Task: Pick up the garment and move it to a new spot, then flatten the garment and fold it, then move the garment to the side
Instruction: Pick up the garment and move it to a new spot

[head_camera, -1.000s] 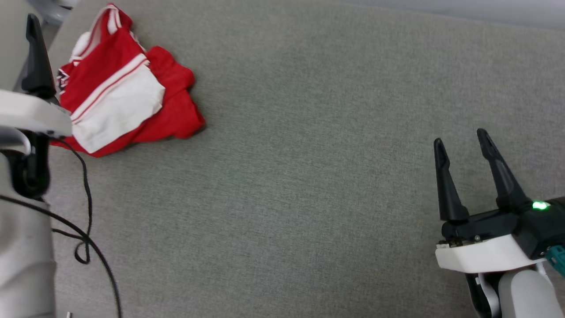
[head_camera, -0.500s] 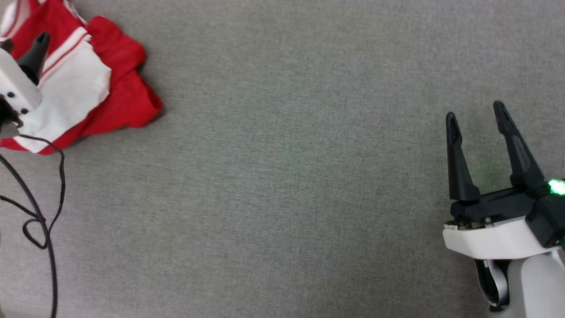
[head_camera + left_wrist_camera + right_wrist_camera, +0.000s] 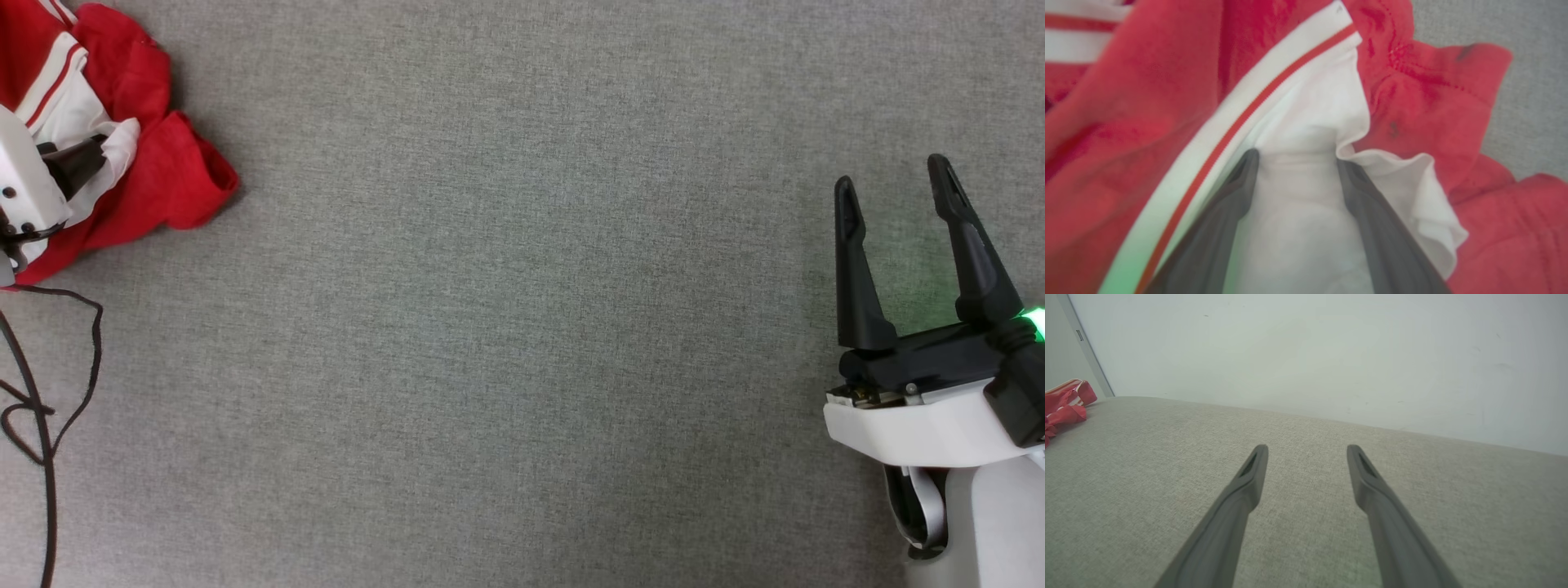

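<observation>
The garment lies crumpled at the far left of the grey bench, with red folds around a white sleeve. The left claw is buried in it, fingers apart, with white cloth bunched loosely between them. A black cable loops just on the near side. Well off to the right, the right claw hangs over bare bench, fingers apart, holding nothing.
</observation>
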Available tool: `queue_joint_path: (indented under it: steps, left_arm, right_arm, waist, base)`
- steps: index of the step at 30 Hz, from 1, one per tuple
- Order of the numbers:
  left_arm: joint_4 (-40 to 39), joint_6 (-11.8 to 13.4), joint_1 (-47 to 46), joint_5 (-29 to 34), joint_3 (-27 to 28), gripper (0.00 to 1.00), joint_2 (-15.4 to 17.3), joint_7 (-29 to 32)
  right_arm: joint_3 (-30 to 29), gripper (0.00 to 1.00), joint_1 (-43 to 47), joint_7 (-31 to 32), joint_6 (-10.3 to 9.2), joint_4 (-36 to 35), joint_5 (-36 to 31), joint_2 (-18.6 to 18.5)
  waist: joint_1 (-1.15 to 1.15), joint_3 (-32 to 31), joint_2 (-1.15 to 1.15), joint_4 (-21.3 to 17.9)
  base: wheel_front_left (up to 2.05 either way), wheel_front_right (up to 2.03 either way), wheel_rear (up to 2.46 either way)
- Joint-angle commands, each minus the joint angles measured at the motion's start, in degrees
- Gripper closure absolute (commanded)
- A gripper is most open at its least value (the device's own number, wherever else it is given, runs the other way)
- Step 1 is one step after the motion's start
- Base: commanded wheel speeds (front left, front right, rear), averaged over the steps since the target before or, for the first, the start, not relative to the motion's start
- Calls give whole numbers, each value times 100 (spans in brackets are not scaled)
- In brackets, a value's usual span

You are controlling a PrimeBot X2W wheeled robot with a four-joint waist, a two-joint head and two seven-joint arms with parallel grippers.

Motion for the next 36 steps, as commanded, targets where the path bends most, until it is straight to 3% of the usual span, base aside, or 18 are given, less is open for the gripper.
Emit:
queue_joint_path:
  steps: [1,2,3,4,12,20,27,36]
  left_arm:
    - [234,1,236,-53,-287,0,-167,132]
    - [255,1,249,-85,-365,0,-157,134]
    - [282,1,246,-97,-436,55,-119,74]
    - [312,1,221,-77,-489,100,-63,-1]
    - [39,0,-289,-108,-889,100,433,-876]
    - [-513,0,-630,-27,-1690,100,804,-1617]
    - [-1096,0,-920,-90,-2391,100,858,-1836]
    - [-2014,0,-1459,-83,-3441,100,542,-2035]
  right_arm:
    - [20,0,-90,-12,-4,-34,11,10]
    - [27,0,-102,-12,-4,-23,23,10]
    - [31,0,-117,-12,-4,-7,45,10]
    - [35,0,-129,-12,-4,13,62,10]
    - [15,0,55,-12,-4,111,176,10]
    - [-6,0,282,-12,-4,212,377,10]
    - [-15,0,452,-12,-4,271,515,11]
    - [-34,0,501,-12,-4,287,717,11]
  waist:
    - [0,23,0,-25]
    - [0,22,0,-36]
    - [0,12,0,-49]
    - [0,-10,0,-63]
    - [0,-539,0,-85]
    - [0,-1174,0,-75]
    - [0,-1541,0,-179]
    - [0,-1723,0,-558]
  base:
    - [0,0,0]
    - [0,0,0]
    - [0,0,0]
    - [0,0,0]
    - [0,0,0]
    - [0,0,0]
    - [0,0,0]
    - [0,0,0]
